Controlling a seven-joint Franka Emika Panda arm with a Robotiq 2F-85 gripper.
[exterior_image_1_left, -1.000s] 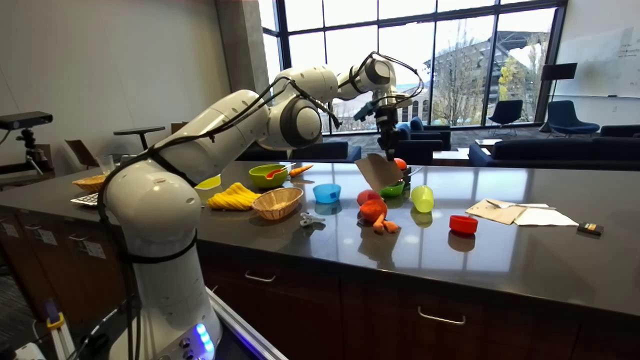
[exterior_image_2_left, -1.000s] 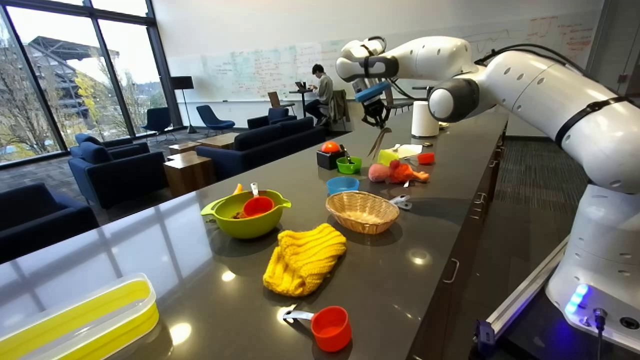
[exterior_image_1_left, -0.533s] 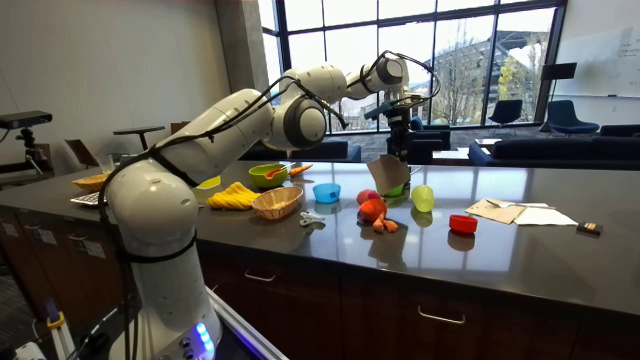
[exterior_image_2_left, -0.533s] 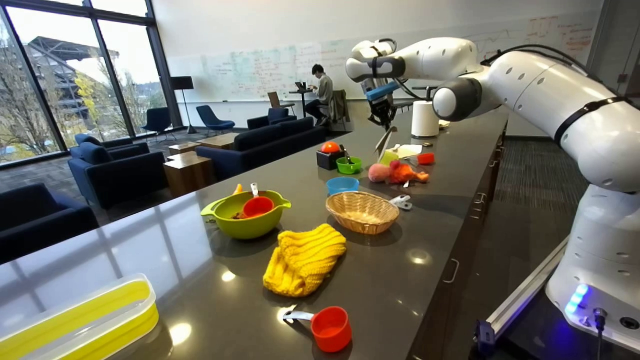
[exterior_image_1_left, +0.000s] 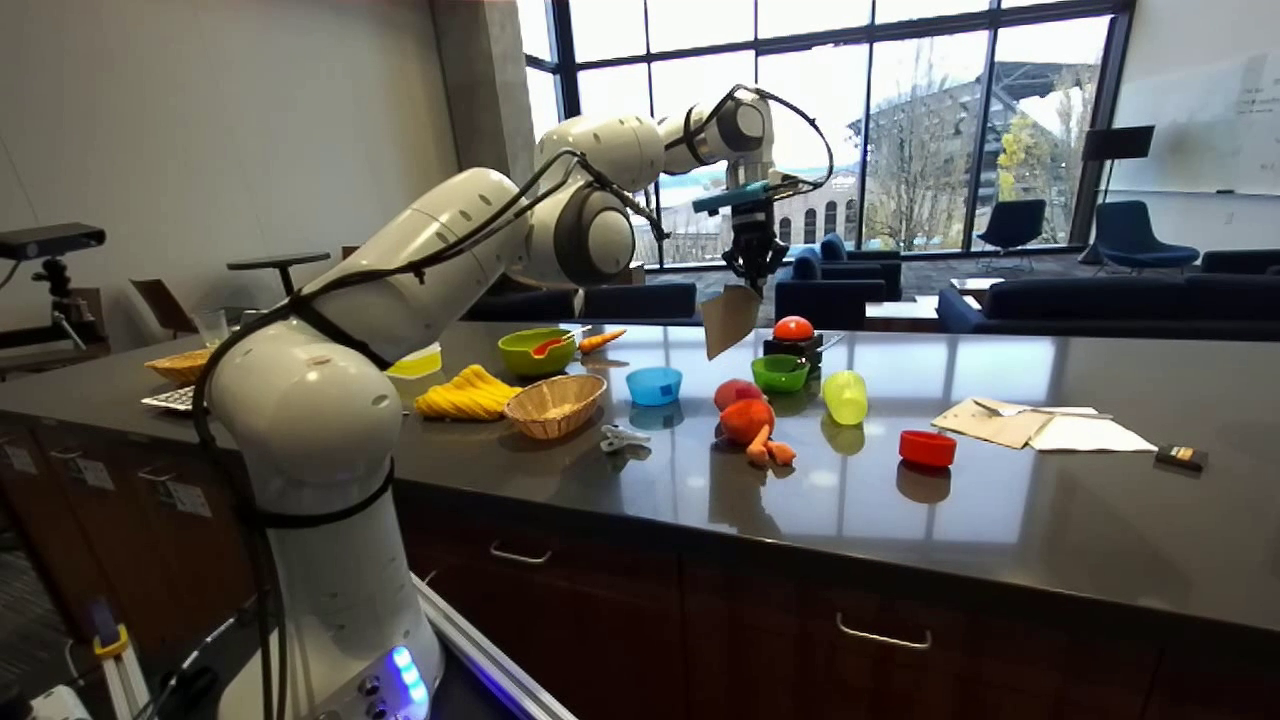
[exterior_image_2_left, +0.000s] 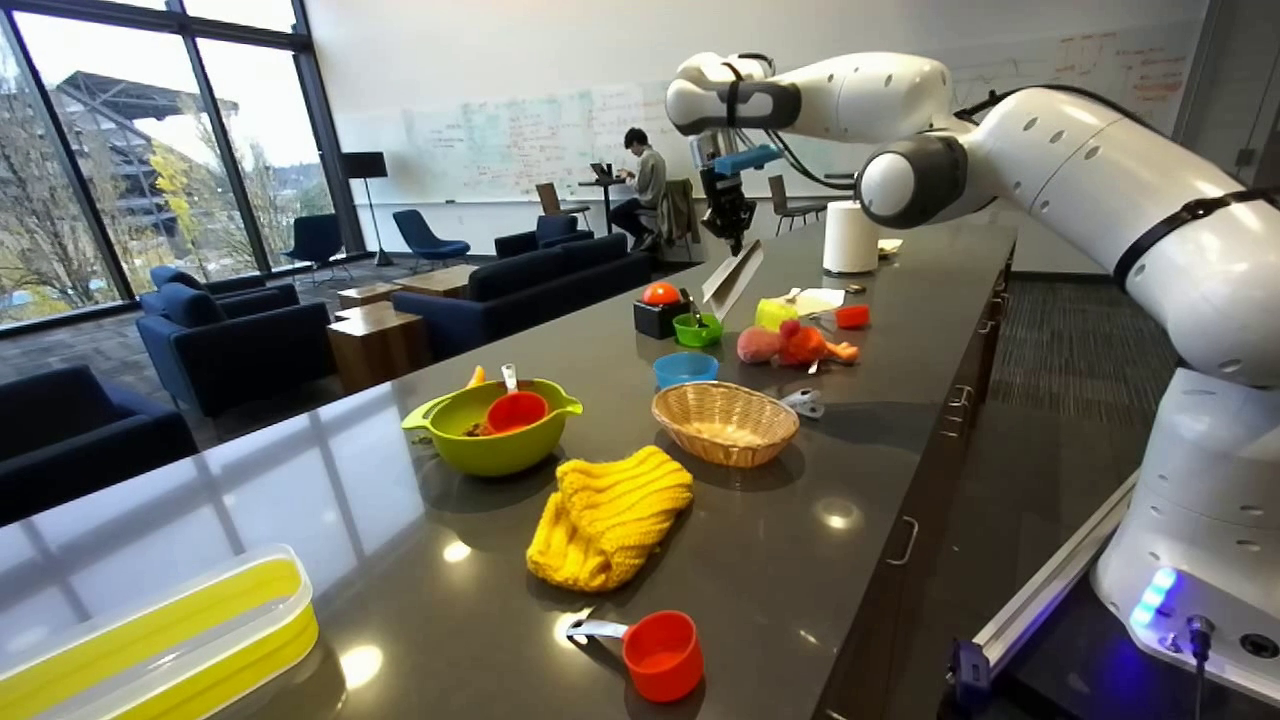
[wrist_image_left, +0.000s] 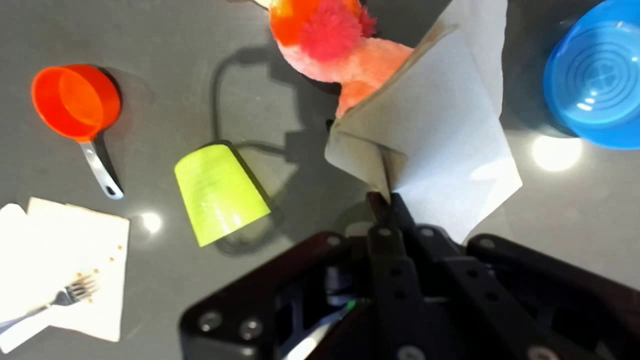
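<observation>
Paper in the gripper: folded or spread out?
Folded, at least partly: the wrist view shows creases and overlapping layers in the paper pinched by the gripper.

I see matt paper (wrist_image_left: 450, 110), a smooth glossy counter (exterior_image_2_left: 770, 560), rough knitted cloth (exterior_image_2_left: 610, 520) and a woven wicker basket (exterior_image_2_left: 725, 455).

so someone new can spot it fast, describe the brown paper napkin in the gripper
Find the long dark counter and follow the white robot arm out over it to the black gripper. Pinched there is a folded brown paper napkin. Unlike the napkins lying on the counter under the fork, this one hangs in the air.
</observation>
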